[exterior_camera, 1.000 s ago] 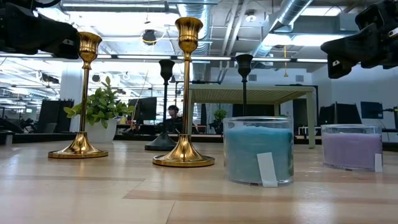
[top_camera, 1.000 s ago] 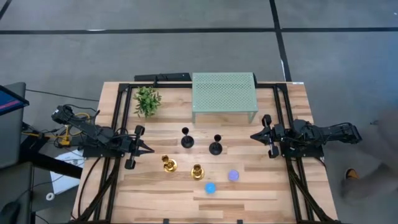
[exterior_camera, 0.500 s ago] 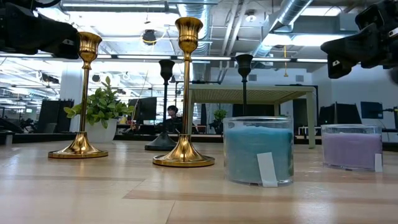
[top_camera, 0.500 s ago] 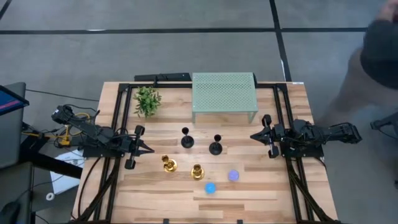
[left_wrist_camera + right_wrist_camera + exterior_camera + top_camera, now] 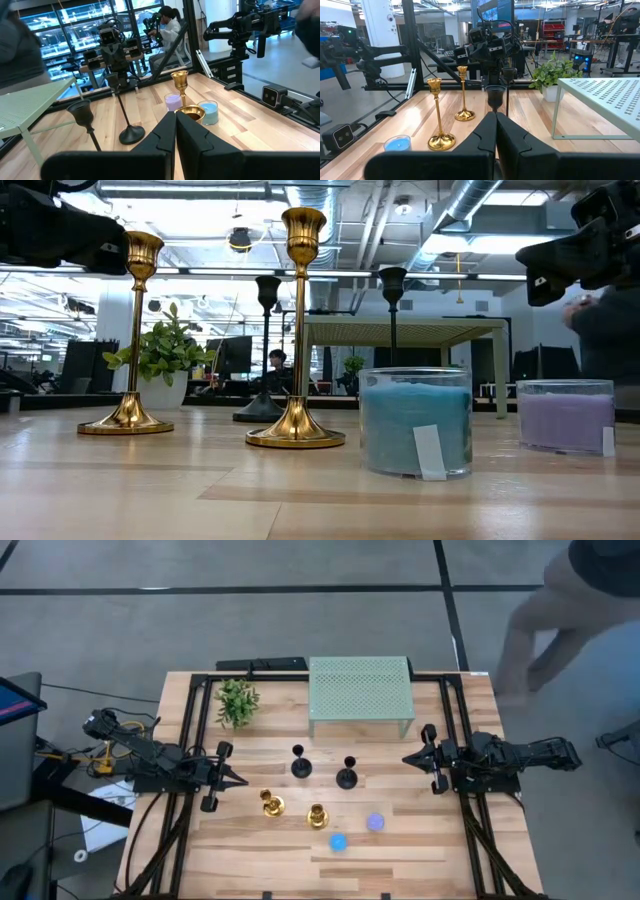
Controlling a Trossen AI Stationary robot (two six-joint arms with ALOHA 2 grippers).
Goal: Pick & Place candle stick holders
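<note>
— High view first: where are the pincers?
— Left gripper [image 5: 240, 781] sits left of centre, right gripper [image 5: 407, 760] right of centre, both with fingers pressed together, holding nothing.
— And the holders?
— Between them: two black candle stick holders [image 5: 300, 765] mid-frame, two gold candle stick holders [image 5: 271, 804] just below, all upright on the table [image 5: 420, 840].

Bare worktop [image 5: 420, 840] lies open between each gripper and the central cluster. Two black candlestick holders [image 5: 299, 766] and two gold ones [image 5: 270, 804] crowd the middle; a green mesh riser [image 5: 360, 690] blocks the back edge.
</note>
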